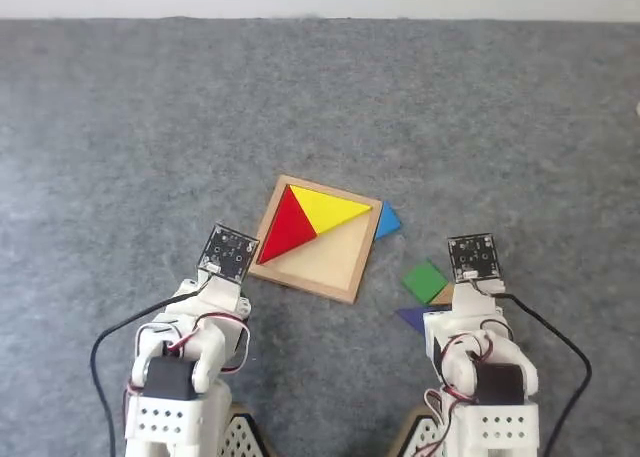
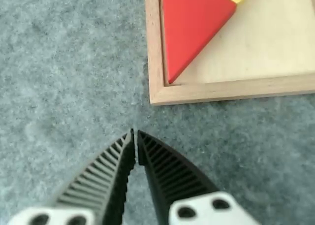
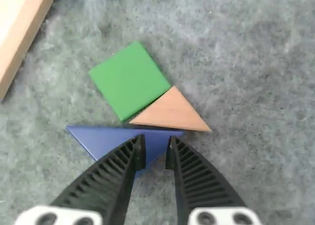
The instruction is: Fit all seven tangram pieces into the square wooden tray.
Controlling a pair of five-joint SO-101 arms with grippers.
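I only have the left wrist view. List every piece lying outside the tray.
Observer: Four lie on the carpet right of the tray: a blue piece by its corner, a green square, a tan triangle and a dark blue triangle.
Operator: Now report where the other arm is.
Observer: The right gripper hangs over the dark blue triangle, its fingers slightly apart.
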